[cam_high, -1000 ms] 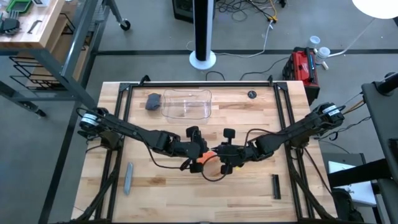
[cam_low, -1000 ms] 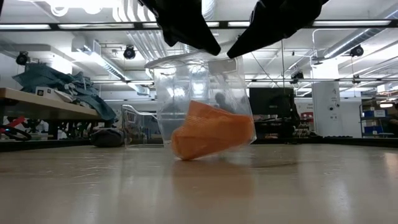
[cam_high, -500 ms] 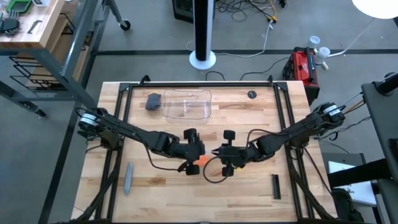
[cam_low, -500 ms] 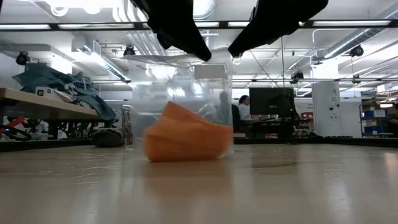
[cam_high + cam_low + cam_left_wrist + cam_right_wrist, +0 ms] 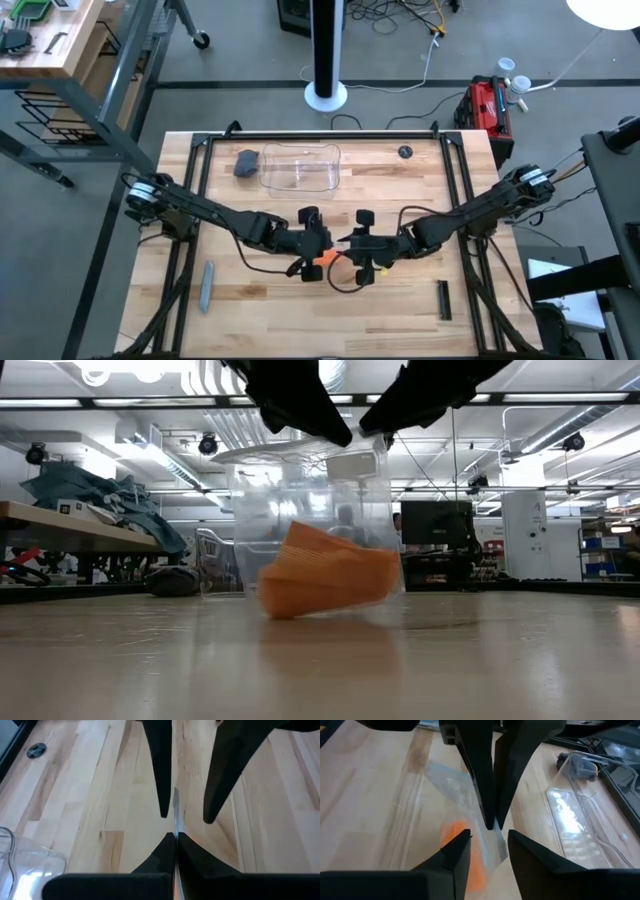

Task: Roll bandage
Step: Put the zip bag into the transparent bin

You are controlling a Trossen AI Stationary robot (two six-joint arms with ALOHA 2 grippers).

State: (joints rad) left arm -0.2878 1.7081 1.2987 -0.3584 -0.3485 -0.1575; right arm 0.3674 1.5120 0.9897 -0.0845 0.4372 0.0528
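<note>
Since a second ago the right gripper [image 5: 352, 246] has parted its jaws from shut to a clear gap, and the clear plastic wrapper [image 5: 305, 525] with the bandage [image 5: 328, 581] inside has swung slightly sideways in the low view and come part of the way back.

Now the wrapper hangs upright over the middle of the counter [image 5: 420, 310], well in from every edge, its bottom at or just above the wood. The left gripper [image 5: 318, 246] has its jaws fully shut on the wrapper's top edge; its wrist view shows the thin film running between the closed tips. The right gripper's jaws stand partly open with the same top edge in the gap between them. The right wrist view suggests they no longer pinch it, though a light touch cannot be ruled out.

The bandage is a bunched orange wad in the bottom of the wrapper, straight below both pairs of jaws, its long axis lying roughly level and tilted a little. In the high view it shows between the two grippers, just beside the left one. As a judgement, the wad must come out of the wrapper before any rolling, and the freed right arm is the one placed to reach down for it while the left holds the bag up.
</note>
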